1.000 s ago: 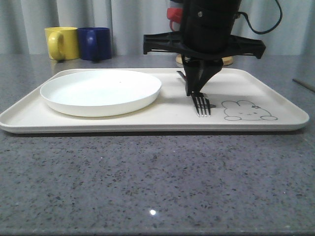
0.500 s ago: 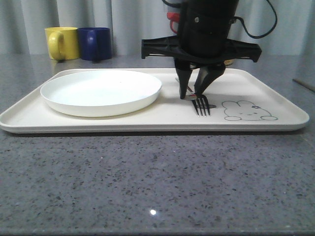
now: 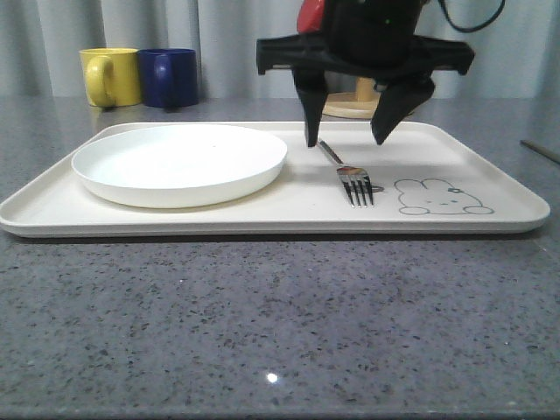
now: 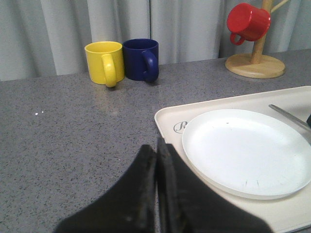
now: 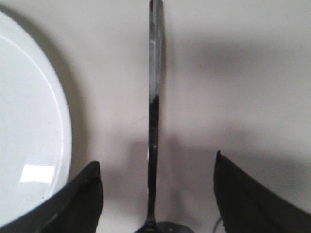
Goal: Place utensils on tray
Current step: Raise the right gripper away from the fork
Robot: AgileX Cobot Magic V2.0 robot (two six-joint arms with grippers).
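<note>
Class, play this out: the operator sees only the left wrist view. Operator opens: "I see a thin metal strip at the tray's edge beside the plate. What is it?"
Observer: It is the handle of a fork, lying flat on the tray between the white plate and a rabbit drawing.
Operator: Is the right gripper holding it?
Observer: No. The right gripper hangs above the handle with its jaws wide apart, touching nothing.
Operator: Which way do the tines point?
Observer: Toward the tray's near edge, close to the rabbit drawing.
Operator: Anything else off the tray?
Observer: A thin stick-like thing lies on the counter beyond the tray's right end; I cannot tell what it is.
</note>
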